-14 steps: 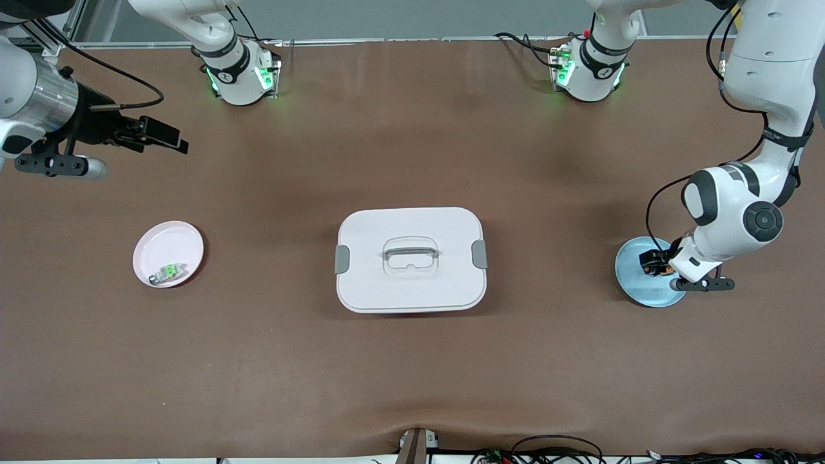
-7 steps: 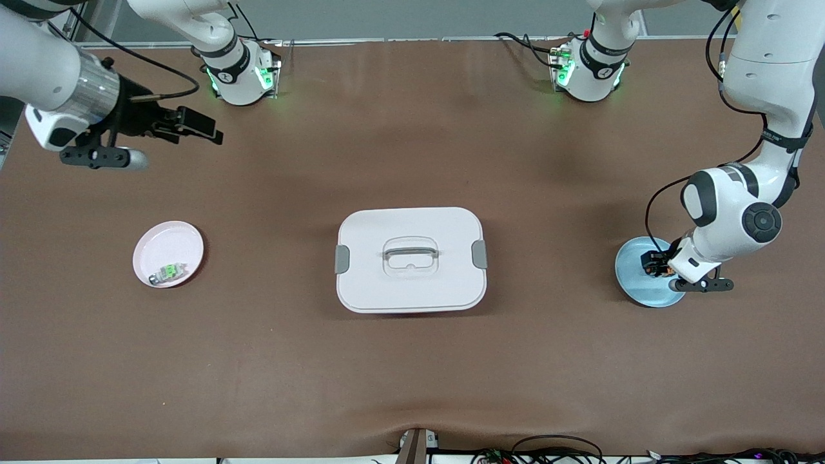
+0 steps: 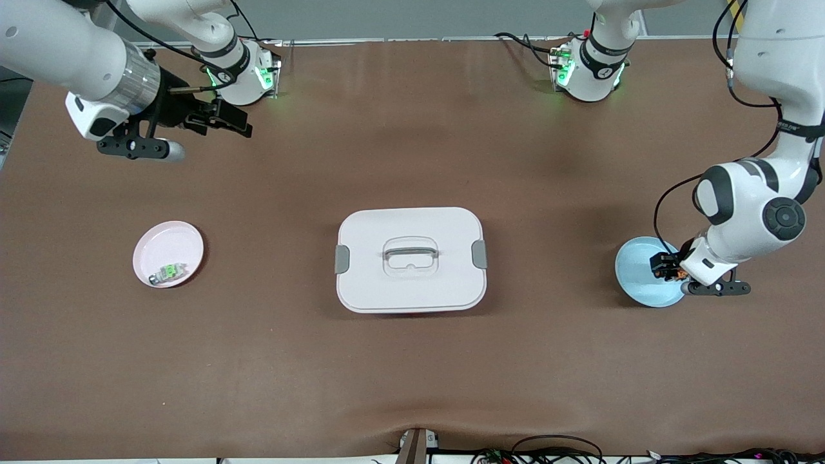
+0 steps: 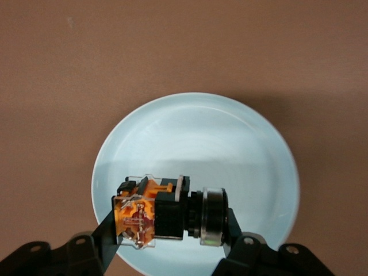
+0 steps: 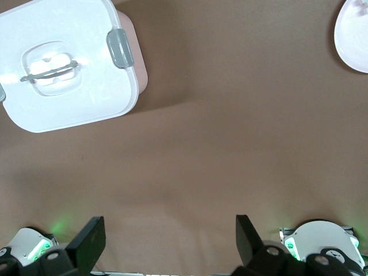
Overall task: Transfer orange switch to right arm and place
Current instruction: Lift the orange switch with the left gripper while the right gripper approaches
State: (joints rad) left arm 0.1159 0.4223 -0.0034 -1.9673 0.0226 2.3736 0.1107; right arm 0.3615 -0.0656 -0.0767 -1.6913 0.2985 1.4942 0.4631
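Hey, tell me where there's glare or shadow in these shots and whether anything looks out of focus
Front view: soft shadow beside the white lidded box, sheen on the brown table. Left wrist view: the left gripper, shut on the orange switch, shades the pale blue plate. Right wrist view: glare on the box lid; the right gripper sharp.

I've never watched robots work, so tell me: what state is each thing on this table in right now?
orange switch: gripped, lifted over the blue plate.
left gripper: shut on the orange switch.
right gripper: open, empty, up over the table near its base.
blue plate: bare, on the table.
pink plate: holds the green-and-clear switch.
green-and-clear switch: lying in the pink plate.
white box: lid on.
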